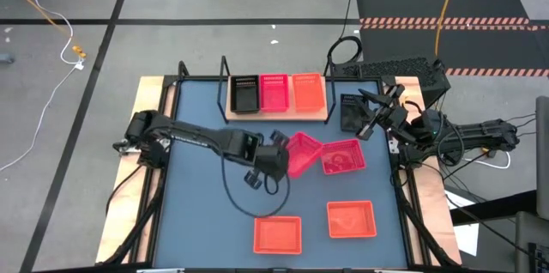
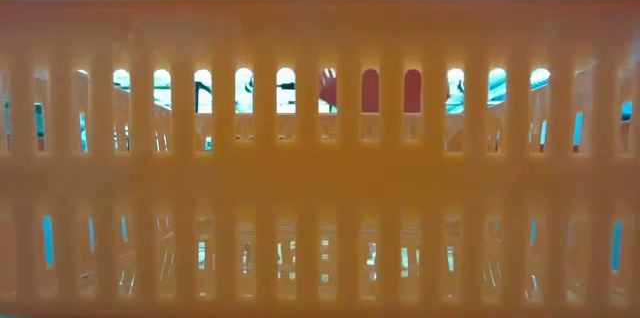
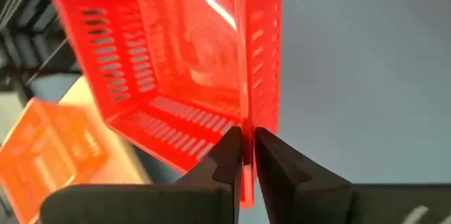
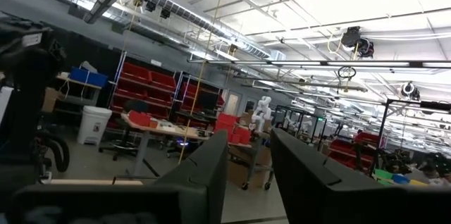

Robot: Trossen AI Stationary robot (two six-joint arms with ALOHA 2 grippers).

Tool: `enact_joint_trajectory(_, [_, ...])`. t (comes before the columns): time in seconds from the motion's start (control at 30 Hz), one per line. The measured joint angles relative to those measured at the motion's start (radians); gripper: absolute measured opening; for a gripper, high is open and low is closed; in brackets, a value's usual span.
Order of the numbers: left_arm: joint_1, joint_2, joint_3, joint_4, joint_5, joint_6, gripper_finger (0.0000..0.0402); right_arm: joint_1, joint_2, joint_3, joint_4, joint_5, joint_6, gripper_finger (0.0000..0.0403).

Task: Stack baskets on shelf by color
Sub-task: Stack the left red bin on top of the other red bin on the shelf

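Note:
My left gripper point(image 1: 283, 154) reaches to mid-table and is shut on a pinkish-red basket point(image 1: 303, 154), which fills the left wrist view point(image 3: 176, 76). A second pinkish-red basket point(image 1: 344, 156) lies just right of it. Two orange-red baskets point(image 1: 277, 234) point(image 1: 352, 219) sit flat near the table's near edge. The shelf point(image 1: 279, 115) at the far side carries a black point(image 1: 244, 94), a pinkish-red point(image 1: 274, 93) and an orange-red basket point(image 1: 309, 91). Another black basket point(image 1: 352, 112) rests on the table right of the shelf. My right gripper point(image 4: 250, 164) is open, raised beside it point(image 1: 377, 108). My left gripper pinches one side wall of the pinkish-red basket at its rim point(image 3: 245, 122), with one finger point(image 3: 222, 157) inside the basket and the other point(image 3: 275, 157) outside. The fingers come from the table's left. The basket is tilted, its open side turned toward the gripper.
An orange basket wall point(image 2: 320, 158) stands right at the low camera and blocks that view. Bare blue tabletop point(image 1: 206, 204) lies on the left and between the near baskets. Black wire uprights point(image 1: 225, 84) stand at the shelf's ends. Cables trail by the right arm point(image 1: 446, 144).

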Motion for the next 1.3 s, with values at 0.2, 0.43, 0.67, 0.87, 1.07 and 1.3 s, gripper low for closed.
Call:
enact_joint_trajectory(0.2, [0.073,-0.001,0.097,-0.047,-0.101,-0.103,0.0016,0.000,0.000,0.000,0.000,0.000,0.000,0.0105])
enact_joint_trajectory(0.43, [0.178,-0.001,0.140,-0.051,-0.310,-0.178,0.0015,0.000,0.000,0.000,0.000,0.000,0.000,0.0105])
enact_joint_trajectory(0.67, [0.341,0.012,0.136,-0.043,-0.333,-0.288,0.0012,0.000,0.000,0.000,0.000,0.000,0.000,0.0105])
enact_joint_trajectory(0.87, [0.447,0.041,0.134,-0.011,-0.247,-0.440,0.0018,0.000,0.000,0.000,0.003,0.000,-0.002,0.0105])
enact_joint_trajectory(1.07, [0.464,0.067,0.134,-0.027,-0.201,-0.467,0.0014,0.000,0.000,0.000,0.006,0.000,-0.003,0.0105])
enact_joint_trajectory(1.3, [0.452,0.110,0.134,-0.084,-0.179,-0.476,0.0024,0.000,0.000,0.000,0.006,0.000,-0.004,0.0105])
